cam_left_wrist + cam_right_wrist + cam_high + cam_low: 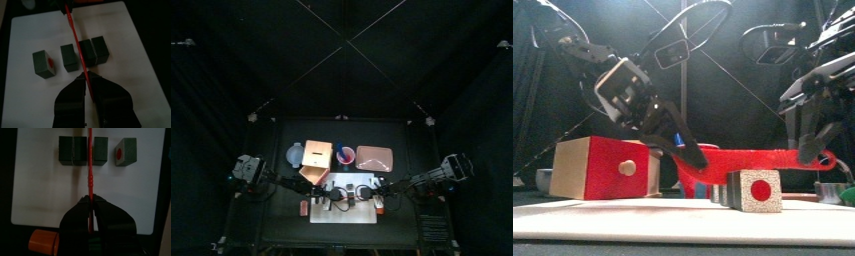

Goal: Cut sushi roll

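Note:
The sushi roll lies as several short dark slices on the white board [123, 30]. One slice [44, 64] with a red centre lies apart from the others, and shows as the slice [125, 151] and the slice [758, 190]. A thin red knife [75, 42] stands edge-down between two of the remaining slices [69, 57] [93, 51]. My left gripper [85, 76] is shut on one end of the knife. The right gripper [92, 198] is shut on the other end of the knife [89, 163]. In the front view the knife [747, 160] spans from the left gripper [671, 135] to the right gripper [810, 150].
A red and wooden block [604, 168] stands at the left behind the board [647, 222]. Behind the board [342, 212] are a blue bowl [295, 155], an orange box [315, 155] and an orange plate [374, 158]. An orange object [41, 240] lies beside the board's edge.

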Robot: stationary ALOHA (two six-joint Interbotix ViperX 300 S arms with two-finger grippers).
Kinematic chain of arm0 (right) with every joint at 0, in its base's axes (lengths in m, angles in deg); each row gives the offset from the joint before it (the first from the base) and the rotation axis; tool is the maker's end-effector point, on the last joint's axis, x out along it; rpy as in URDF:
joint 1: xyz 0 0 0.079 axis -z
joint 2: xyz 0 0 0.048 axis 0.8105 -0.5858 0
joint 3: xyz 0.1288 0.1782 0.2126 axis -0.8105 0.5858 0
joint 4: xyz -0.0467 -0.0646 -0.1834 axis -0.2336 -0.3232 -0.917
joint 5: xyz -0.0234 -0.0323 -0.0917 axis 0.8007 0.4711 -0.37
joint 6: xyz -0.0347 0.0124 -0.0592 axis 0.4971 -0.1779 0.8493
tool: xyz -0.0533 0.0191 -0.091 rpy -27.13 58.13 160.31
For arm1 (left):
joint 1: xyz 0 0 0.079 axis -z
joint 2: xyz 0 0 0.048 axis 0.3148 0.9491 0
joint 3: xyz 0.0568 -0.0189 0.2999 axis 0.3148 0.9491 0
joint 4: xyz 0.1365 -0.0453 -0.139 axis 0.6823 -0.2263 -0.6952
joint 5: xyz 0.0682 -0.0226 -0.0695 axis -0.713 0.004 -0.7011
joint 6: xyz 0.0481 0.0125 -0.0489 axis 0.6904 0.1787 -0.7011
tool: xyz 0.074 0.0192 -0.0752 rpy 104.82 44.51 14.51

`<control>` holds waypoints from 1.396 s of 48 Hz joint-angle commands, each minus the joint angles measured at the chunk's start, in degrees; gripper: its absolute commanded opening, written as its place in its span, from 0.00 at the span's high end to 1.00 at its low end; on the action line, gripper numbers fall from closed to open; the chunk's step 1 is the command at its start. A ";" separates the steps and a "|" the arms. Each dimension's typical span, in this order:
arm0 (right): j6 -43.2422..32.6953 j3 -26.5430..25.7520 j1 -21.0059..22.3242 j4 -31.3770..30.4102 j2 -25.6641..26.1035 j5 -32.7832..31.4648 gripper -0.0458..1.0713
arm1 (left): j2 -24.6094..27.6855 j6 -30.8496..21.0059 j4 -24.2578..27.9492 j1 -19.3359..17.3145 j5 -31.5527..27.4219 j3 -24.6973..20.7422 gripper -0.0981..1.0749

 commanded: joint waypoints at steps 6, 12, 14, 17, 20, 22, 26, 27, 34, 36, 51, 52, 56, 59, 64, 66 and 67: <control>0.09 -0.09 -0.53 0.09 4.31 -2.72 0.59 | -3.25 0.09 0.09 1.76 -0.35 -0.53 0.50; 0.09 -0.09 -1.76 0.44 5.01 -2.99 0.59 | -3.34 0.09 0.09 3.08 -0.26 -1.23 0.50; 0.09 0.00 -2.11 0.88 5.01 -2.99 0.59 | -2.99 0.09 0.09 3.43 -0.26 -1.32 0.50; 0.09 0.09 -2.55 1.49 4.75 -2.99 0.59 | -2.64 0.00 0.00 3.69 -0.18 -1.23 0.50; 0.09 0.26 -2.81 2.02 4.39 -2.99 0.59 | -1.93 0.00 -0.18 3.87 -0.18 -1.23 0.50; 0.09 0.26 -2.81 2.20 4.13 -2.99 0.59 | -1.32 0.00 -0.53 4.04 -0.18 -1.32 0.50; 0.09 0.26 -2.90 2.64 3.78 -2.99 0.59 | -0.53 0.00 -1.14 4.13 -0.18 -1.41 0.50; 0.09 0.18 -2.90 2.64 3.69 -2.99 0.59 | -0.35 0.00 -1.32 4.13 -0.26 -1.41 0.50; 0.09 0.00 -2.90 2.64 2.99 -2.99 0.59 | 0.44 0.00 -1.85 4.13 -0.26 -1.23 0.50; 0.09 0.00 -2.90 2.72 2.81 -2.99 0.59 | 0.53 0.00 -1.93 4.13 -0.26 -1.23 0.50; 0.09 -0.26 -3.78 4.13 2.72 -2.99 0.59 | -0.53 0.00 -2.64 4.92 -0.44 -1.23 0.50; 0.09 -0.35 -3.78 4.13 2.72 -2.99 0.59 | -0.62 0.00 -2.72 5.01 -0.35 -1.23 0.50; 0.09 -0.53 -4.04 4.22 2.64 -2.99 0.59 | -0.79 0.00 -2.90 5.01 -0.35 -1.23 0.50; 0.09 -0.53 -4.04 4.22 2.72 -2.99 0.59 | -0.79 0.09 -2.90 5.01 -0.35 -1.49 0.50; 0.09 -0.35 -4.04 4.22 2.64 -2.99 0.59 | -0.62 0.09 -2.90 5.01 -0.26 -1.41 0.50; 0.09 -0.18 -4.04 4.13 2.64 -2.99 0.59 | -0.53 0.09 -2.90 5.01 -0.26 -1.23 0.50; 0.09 -0.18 -4.04 4.13 2.72 -2.99 0.59 | -0.35 0.09 -2.90 5.01 -0.26 -1.23 0.50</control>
